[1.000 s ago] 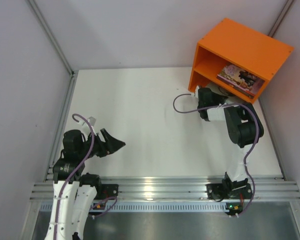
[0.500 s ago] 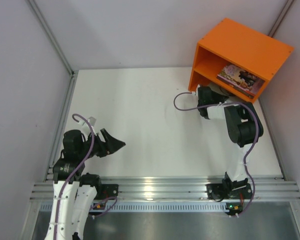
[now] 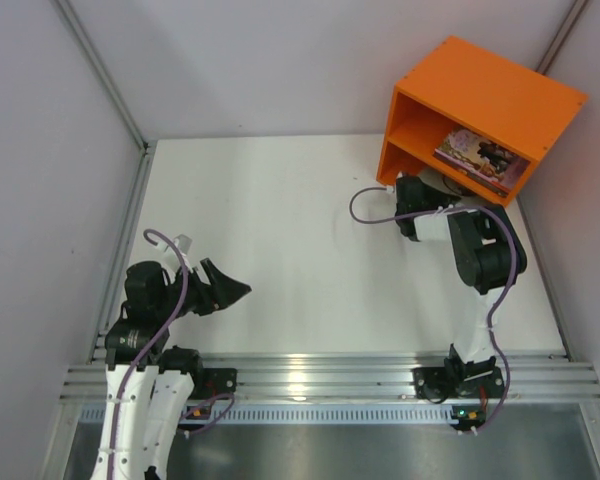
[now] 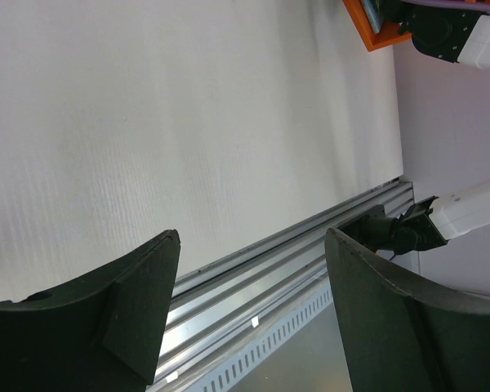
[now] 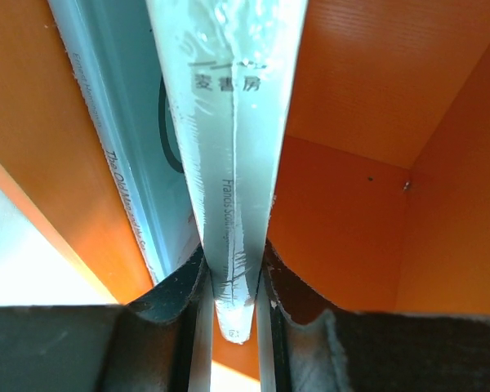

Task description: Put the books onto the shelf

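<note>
The left arm is folded low at about 8 o'clock on the white table (image 3: 280,210), elbow back toward its base; the left gripper (image 3: 230,287) points toward 3 o'clock, its jaws spread wide with nothing between them, only bare table and the rail beneath. The right arm rises from its base at 5 o'clock and bends toward 12 o'clock; the right gripper (image 3: 412,186) is at the mouth of the lower compartment of the orange shelf (image 3: 500,92), which stands at 1 o'clock on the table. In the right wrist view its jaws are narrow, pinching a pale green book (image 5: 229,122) by its edge, seen edge-on inside orange walls.

Counted: two arms; one shelf with two compartments. Three books show: the held one; a light blue book (image 5: 118,106) just beside it at its 9 o'clock, against the compartment wall; a pink illustrated book (image 3: 478,152) lying flat in the upper compartment. I cannot tell whether more lie under the pink one.
</note>
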You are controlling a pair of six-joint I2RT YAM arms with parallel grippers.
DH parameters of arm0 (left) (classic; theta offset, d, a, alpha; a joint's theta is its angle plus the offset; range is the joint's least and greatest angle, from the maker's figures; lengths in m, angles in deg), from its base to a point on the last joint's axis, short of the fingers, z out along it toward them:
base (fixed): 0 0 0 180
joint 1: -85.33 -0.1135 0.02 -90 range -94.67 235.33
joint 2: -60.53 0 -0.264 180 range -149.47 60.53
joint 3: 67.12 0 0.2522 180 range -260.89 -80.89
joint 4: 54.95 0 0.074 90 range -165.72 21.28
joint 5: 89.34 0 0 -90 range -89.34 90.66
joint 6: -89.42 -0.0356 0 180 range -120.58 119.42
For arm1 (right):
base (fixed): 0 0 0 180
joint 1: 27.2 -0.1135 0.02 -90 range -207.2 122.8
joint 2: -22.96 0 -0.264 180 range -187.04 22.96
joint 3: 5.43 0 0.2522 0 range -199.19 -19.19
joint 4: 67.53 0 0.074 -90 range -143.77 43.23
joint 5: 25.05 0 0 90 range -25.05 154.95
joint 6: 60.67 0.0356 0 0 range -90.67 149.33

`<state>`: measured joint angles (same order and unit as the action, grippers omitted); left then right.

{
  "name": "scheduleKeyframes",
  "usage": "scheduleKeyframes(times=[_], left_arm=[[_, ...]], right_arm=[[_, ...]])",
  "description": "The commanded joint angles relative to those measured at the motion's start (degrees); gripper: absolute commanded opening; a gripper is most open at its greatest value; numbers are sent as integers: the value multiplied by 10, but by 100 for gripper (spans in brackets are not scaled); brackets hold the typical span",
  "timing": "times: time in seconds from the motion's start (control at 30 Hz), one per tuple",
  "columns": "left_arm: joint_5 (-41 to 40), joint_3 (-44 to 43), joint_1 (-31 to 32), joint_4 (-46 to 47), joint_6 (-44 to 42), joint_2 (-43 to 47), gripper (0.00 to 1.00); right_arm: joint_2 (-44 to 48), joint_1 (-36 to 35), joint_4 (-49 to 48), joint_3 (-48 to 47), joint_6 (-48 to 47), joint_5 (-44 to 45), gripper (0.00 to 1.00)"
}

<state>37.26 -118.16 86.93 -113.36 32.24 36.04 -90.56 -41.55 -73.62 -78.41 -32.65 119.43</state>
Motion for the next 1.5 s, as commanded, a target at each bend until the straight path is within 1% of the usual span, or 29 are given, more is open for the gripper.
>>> scheduleKeyframes(times=[0.0,0.03,0.1,0.13,0.2,0.23,0.3,0.33,0.47,0.8,1.07,1.13,1.2,1.3,1.33,1.47], left_arm=[[9,-13,4,11,-6,8,77],[8,-13,5,12,-6,8,77],[9,-15,7,11,-6,9,77],[9,-15,7,11,-5,9,77],[10,-17,8,12,-6,8,77],[9,-17,8,12,-6,9,77],[10,-18,9,10,-6,8,77],[8,-18,9,9,-6,10,77],[8,-18,9,11,-5,8,77],[11,-25,10,13,-1,2,77],[13,-23,10,11,-1,6,77],[12,-24,10,9,-1,6,77],[10,-24,10,5,-1,8,77],[8,-22,10,6,1,11,77],[8,-21,10,6,0,12,77],[5,-21,10,6,1,11,77]], right_arm=[[22,9,14,4,29,34,0],[23,10,26,3,39,27,0],[23,14,36,3,48,31,7],[27,15,41,5,58,22,17],[32,16,62,3,67,17,24],[33,17,66,3,70,12,33],[36,17,93,-3,82,5,42],[39,17,101,-4,91,-2,48],[50,16,138,-4,106,-22,53],[110,12,173,9,120,-83,54],[109,9,188,6,130,-97,40],[107,9,197,2,140,-110,40],[108,7,227,-7,149,-130,41],[109,0,247,-12,153,-164,45],[107,-2,249,-13,154,-167,47],[92,-10,252,-34,155,-160,47]])
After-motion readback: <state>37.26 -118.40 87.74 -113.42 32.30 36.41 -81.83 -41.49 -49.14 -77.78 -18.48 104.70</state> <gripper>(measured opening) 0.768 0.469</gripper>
